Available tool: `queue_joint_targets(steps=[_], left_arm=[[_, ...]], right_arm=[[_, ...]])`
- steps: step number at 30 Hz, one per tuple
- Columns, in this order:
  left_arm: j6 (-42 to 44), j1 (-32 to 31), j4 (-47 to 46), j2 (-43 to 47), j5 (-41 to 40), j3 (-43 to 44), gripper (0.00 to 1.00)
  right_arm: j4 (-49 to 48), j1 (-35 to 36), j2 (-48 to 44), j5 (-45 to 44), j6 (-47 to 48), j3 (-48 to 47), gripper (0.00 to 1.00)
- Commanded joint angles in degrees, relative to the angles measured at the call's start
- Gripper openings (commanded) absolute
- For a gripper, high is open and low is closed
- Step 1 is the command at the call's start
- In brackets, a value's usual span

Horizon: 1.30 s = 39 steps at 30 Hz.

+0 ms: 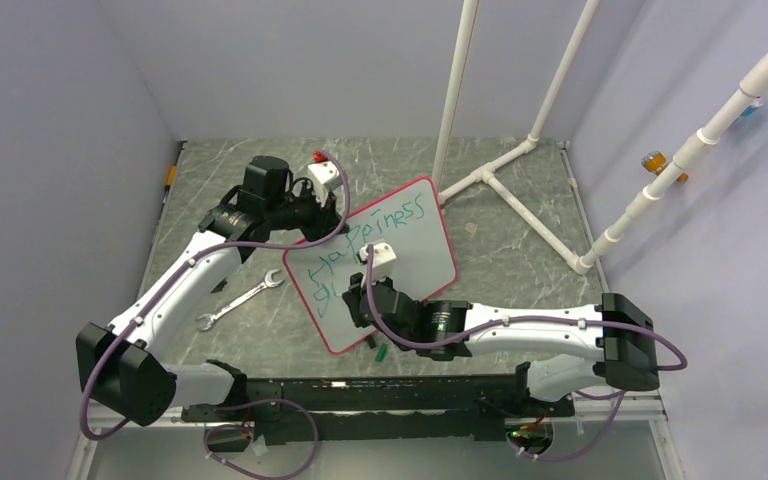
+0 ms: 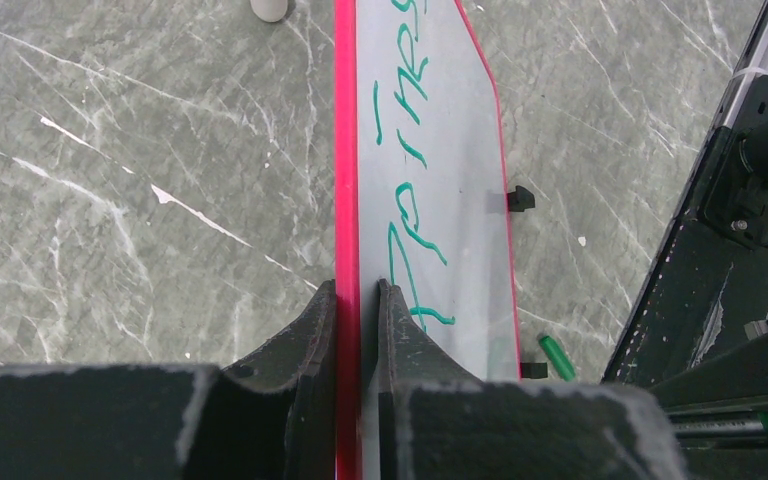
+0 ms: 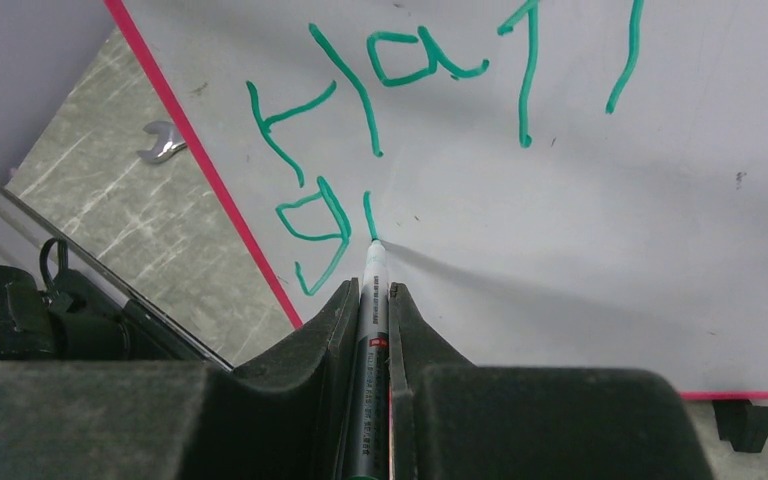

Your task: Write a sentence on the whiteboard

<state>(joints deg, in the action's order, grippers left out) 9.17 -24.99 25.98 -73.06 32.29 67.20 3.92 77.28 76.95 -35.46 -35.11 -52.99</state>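
The whiteboard (image 1: 400, 240), white with a red-pink frame, lies tilted in the middle of the table. My left gripper (image 2: 357, 295) is shut on its far-left edge, one jaw on each face (image 1: 338, 212). The sentence (image 1: 385, 222) reads "happiness" in green on the top line, with a "g" and one stroke started below (image 3: 320, 225). My right gripper (image 3: 371, 292) is shut on a grey marker (image 3: 371, 320) whose tip touches the board at the foot of that stroke. In the top view the right gripper (image 1: 370, 295) is over the board's lower left part.
A silver wrench (image 1: 240, 300) lies left of the board. A green marker cap (image 1: 381, 351) lies by the board's near edge, also in the left wrist view (image 2: 557, 357). A white pipe frame (image 1: 520, 190) stands at the back right. The black arm rail (image 1: 380, 390) runs along the near edge.
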Motion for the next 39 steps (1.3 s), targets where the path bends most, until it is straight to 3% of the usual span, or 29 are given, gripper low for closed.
queue_joint_targets(steps=[1, 24, 39], left_arm=[[3.2, 0.1, -2.2, 0.9, -3.3, 0.9, 0.0], [3.2, 0.0, -2.2, 0.9, -3.2, 0.9, 0.0], [3.2, 0.0, -2.2, 1.0, -3.0, 1.1, 0.0]], right_arm=[[-1.1, -0.2, 0.7, -1.1, 1.7, -3.7, 0.0], [3.6, -1.2, -0.7, -3.9, 2.6, -6.1, 0.0], [0.0, -1.3, -9.1, -3.2, 3.9, 0.2, 0.0]])
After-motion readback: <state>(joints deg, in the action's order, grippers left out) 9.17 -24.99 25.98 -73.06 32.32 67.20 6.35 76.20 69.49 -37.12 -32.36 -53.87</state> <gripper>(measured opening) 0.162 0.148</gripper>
